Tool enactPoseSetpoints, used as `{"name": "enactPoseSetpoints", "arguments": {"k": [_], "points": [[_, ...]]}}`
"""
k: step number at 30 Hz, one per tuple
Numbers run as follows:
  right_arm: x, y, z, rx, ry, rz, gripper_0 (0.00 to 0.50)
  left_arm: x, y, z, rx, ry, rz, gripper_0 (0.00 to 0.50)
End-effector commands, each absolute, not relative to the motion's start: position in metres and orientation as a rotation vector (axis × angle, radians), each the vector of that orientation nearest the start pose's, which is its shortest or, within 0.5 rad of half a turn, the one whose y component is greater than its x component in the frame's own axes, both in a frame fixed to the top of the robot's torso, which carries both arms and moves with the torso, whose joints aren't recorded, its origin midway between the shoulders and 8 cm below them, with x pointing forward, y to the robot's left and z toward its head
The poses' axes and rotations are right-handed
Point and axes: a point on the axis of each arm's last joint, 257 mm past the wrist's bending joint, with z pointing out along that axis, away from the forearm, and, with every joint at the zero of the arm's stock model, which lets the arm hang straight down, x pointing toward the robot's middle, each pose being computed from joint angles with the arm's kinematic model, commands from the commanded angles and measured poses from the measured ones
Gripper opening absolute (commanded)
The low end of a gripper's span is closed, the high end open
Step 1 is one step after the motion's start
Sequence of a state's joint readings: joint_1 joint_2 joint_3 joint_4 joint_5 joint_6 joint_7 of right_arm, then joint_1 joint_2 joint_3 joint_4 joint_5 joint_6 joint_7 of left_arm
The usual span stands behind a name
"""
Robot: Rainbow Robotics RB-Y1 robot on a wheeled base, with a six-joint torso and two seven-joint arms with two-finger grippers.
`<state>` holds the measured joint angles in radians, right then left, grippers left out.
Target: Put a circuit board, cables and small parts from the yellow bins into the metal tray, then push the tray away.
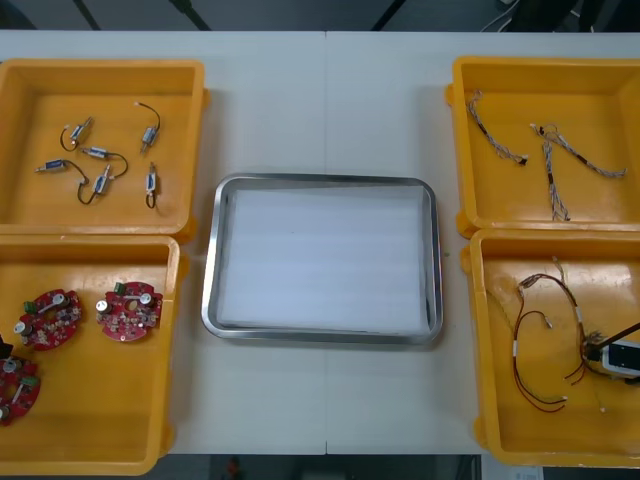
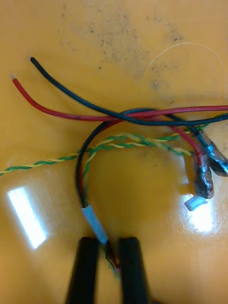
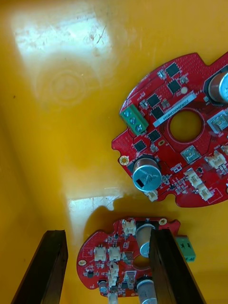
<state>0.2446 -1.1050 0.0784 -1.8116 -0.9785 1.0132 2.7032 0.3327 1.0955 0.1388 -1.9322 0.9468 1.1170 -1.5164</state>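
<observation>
My right gripper is low in the near right yellow bin, open around a red and black cable just below its grey taped sleeve. A twisted yellow and green cable crosses that cable ahead of the fingers. In the front view this gripper sits at the bin's right side among the cables. My left gripper is open in the near left yellow bin, with a round red circuit board between its fingers. A second board lies beyond it. The metal tray has a white inside.
The far left bin holds several small metal parts with black leads. The far right bin holds twisted cables. Three boards lie in the near left bin. Bare table runs around the tray.
</observation>
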Motion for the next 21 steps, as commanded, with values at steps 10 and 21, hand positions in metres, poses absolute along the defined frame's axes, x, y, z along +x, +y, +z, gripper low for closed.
{"name": "enactPoseSetpoints", "arguments": {"k": [10, 21], "points": [[0.334, -0.451, -0.340, -1.753, 2.218, -0.328, 0.000, 0.319, 0.459, -0.302, 0.154, 2.694, 0.087, 0.500], [0.350, -0.443, -0.288, -1.668, 2.229, -0.243, 0.000, 0.312, 0.455, -0.306, 0.151, 2.712, 0.085, 0.500]]}}
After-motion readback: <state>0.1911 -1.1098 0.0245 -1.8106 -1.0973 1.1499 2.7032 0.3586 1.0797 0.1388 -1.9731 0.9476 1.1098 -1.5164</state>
